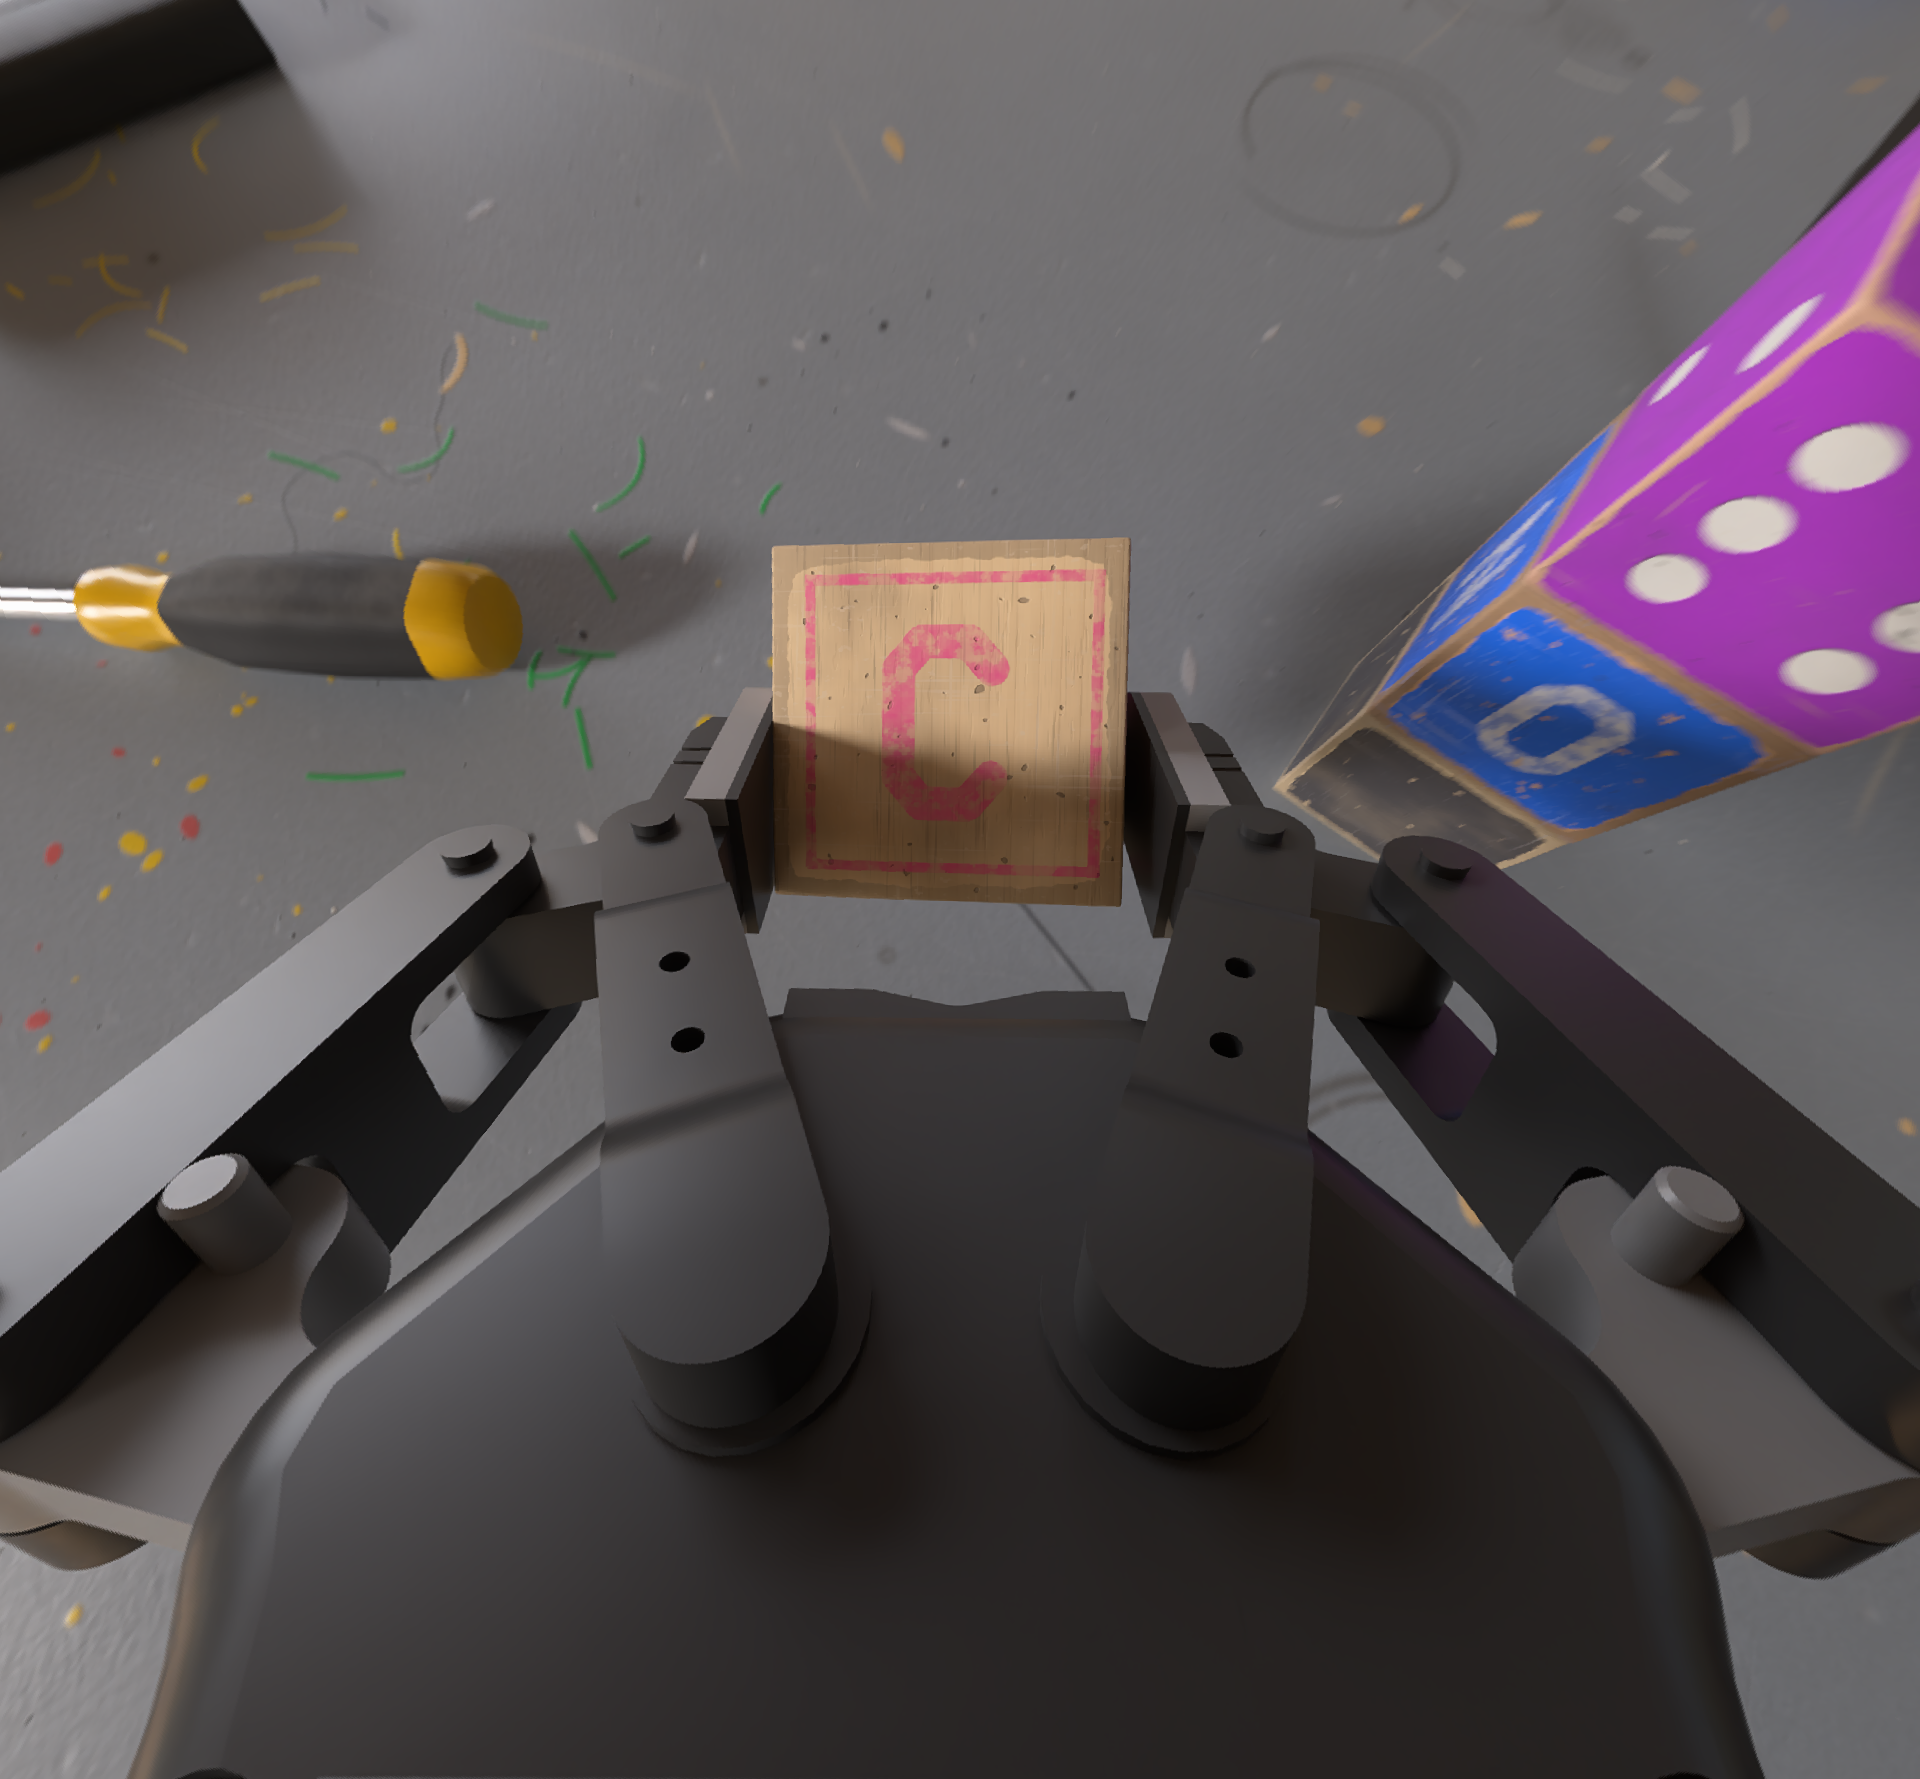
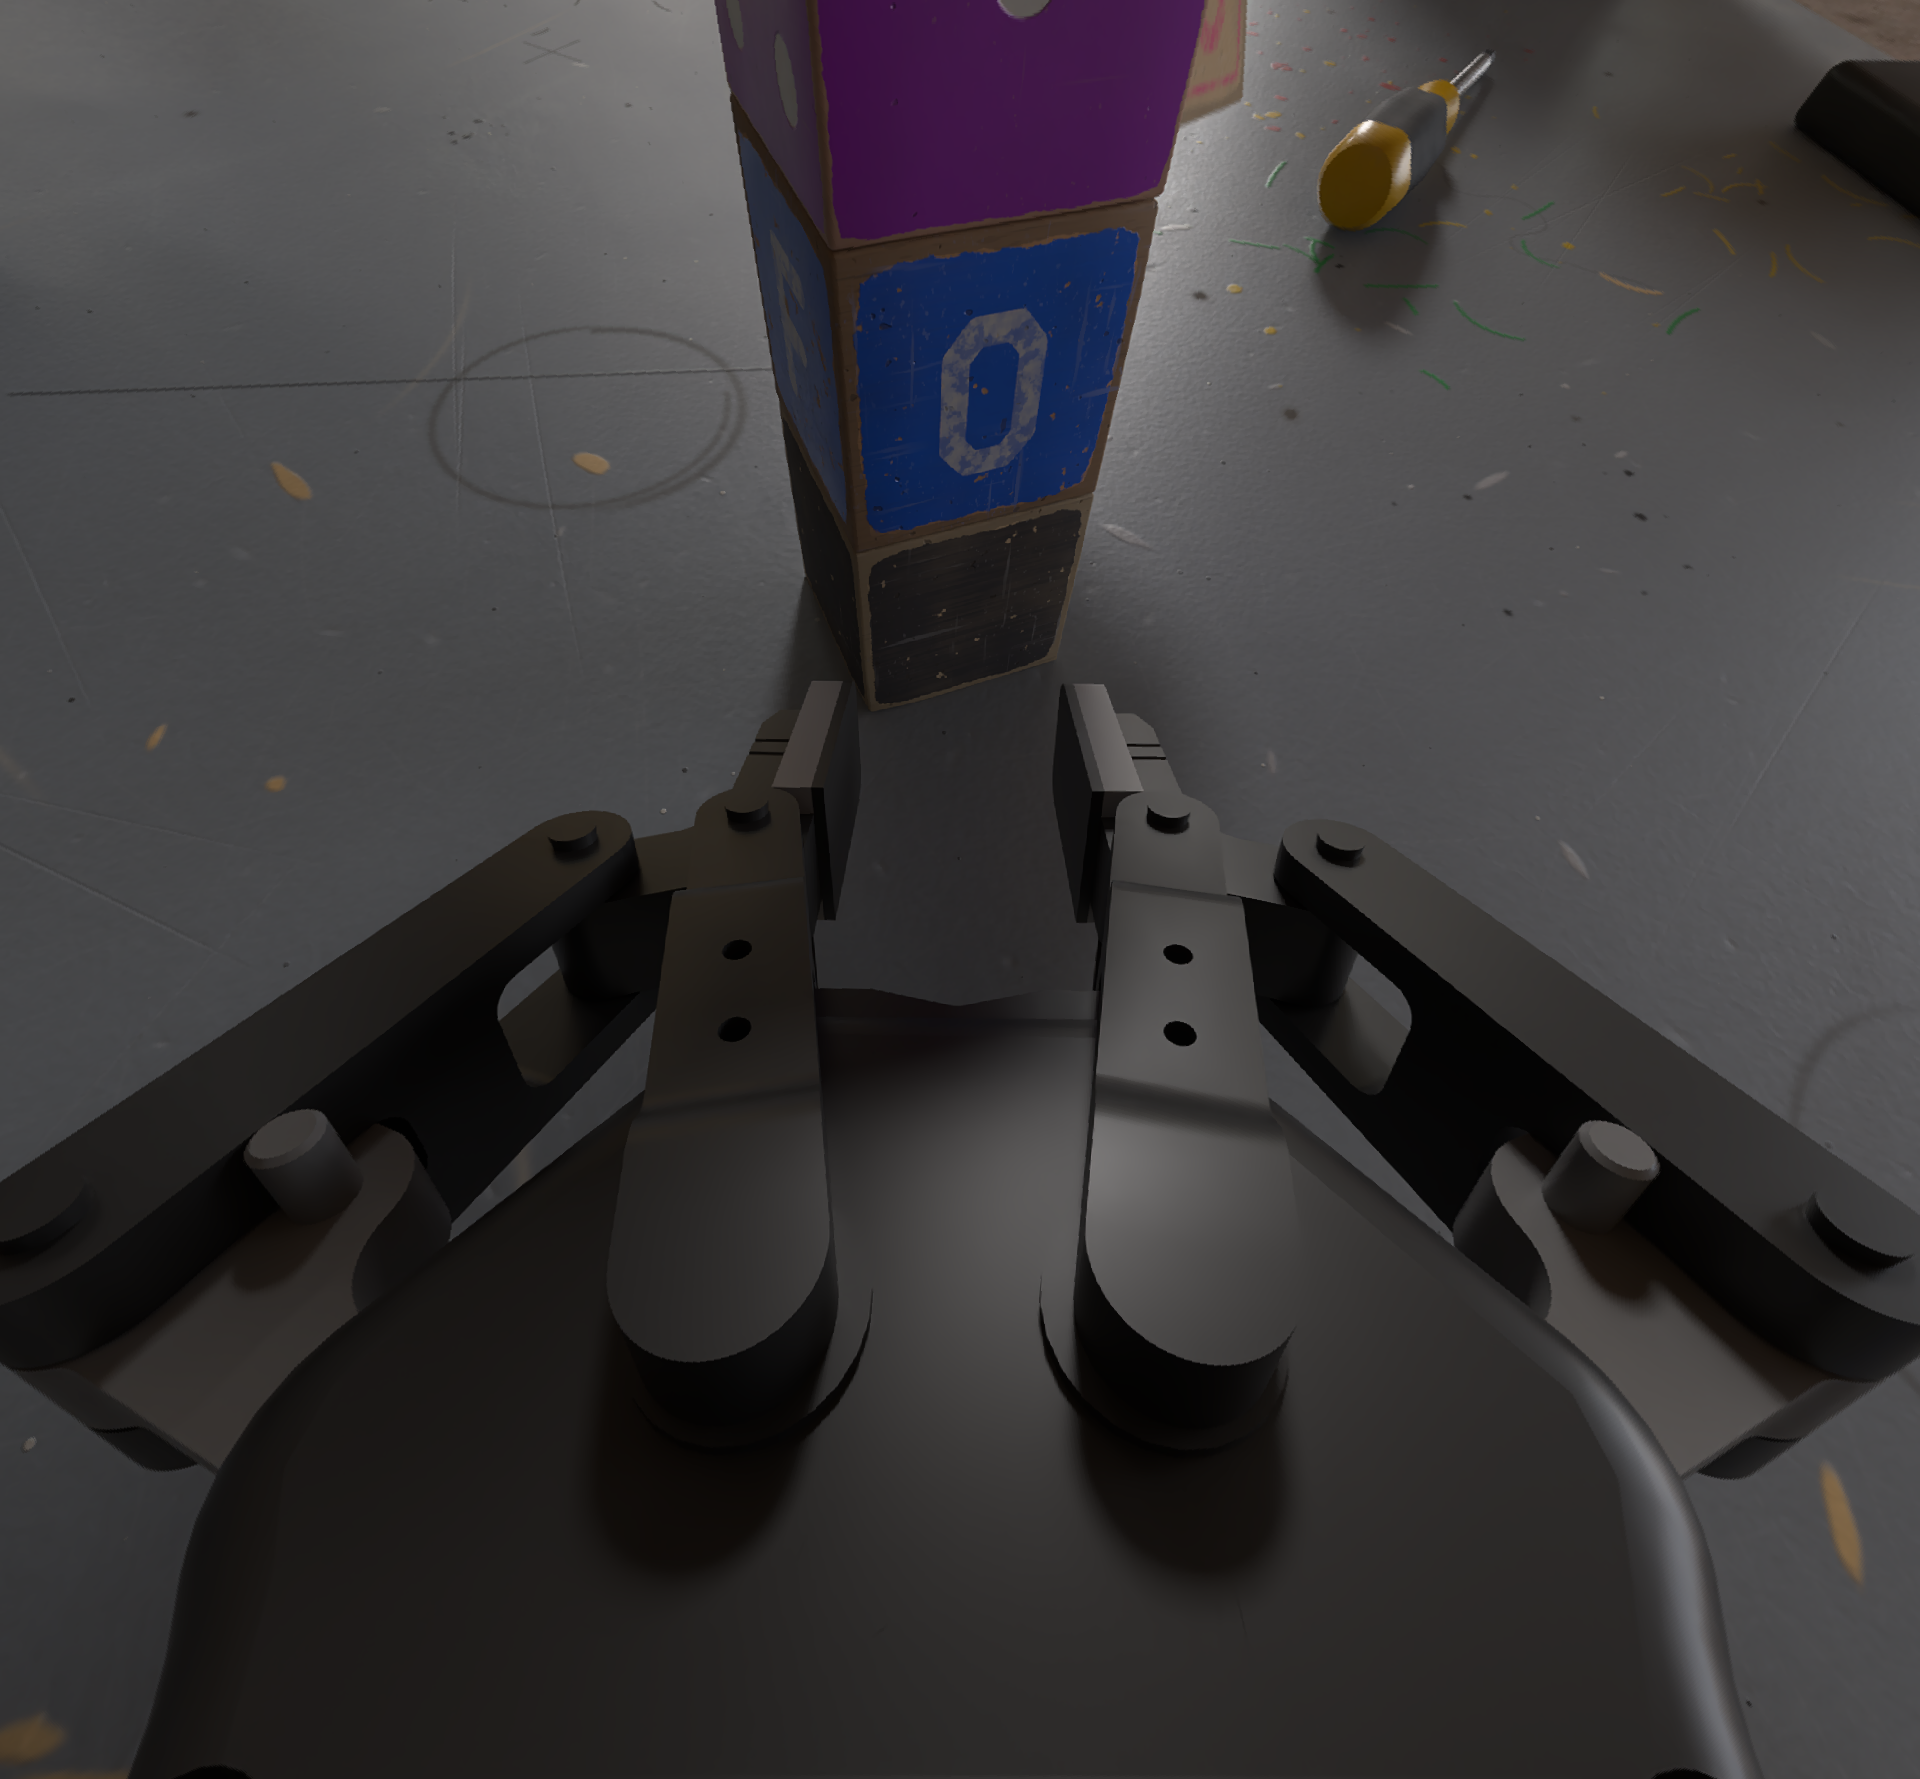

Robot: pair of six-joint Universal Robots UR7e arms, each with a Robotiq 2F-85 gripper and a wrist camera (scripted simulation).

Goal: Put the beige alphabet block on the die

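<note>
My left gripper (image 1: 948, 737) is shut on the beige alphabet block (image 1: 948, 628), which has a pink letter and frame, and holds it above the grey table. The purple die (image 1: 1766, 534) with white dots tops a stack over a blue block (image 1: 1558, 721) and a black block (image 1: 1392, 794), to the right of the held block. In the right wrist view the die (image 2: 987, 67) is at top centre, and the beige block (image 2: 1218, 25) peeks out behind it at about die height. My right gripper (image 2: 951, 721) is open and empty, close to the black block (image 2: 966, 597) at the stack's foot.
A screwdriver (image 1: 301, 614) with a yellow and black handle lies on the table left of the held block; it also shows in the right wrist view (image 2: 1382, 150). Dark objects (image 2: 1860, 129) sit near the table's far right edge. A grey tube (image 1: 104, 15) crosses the far left.
</note>
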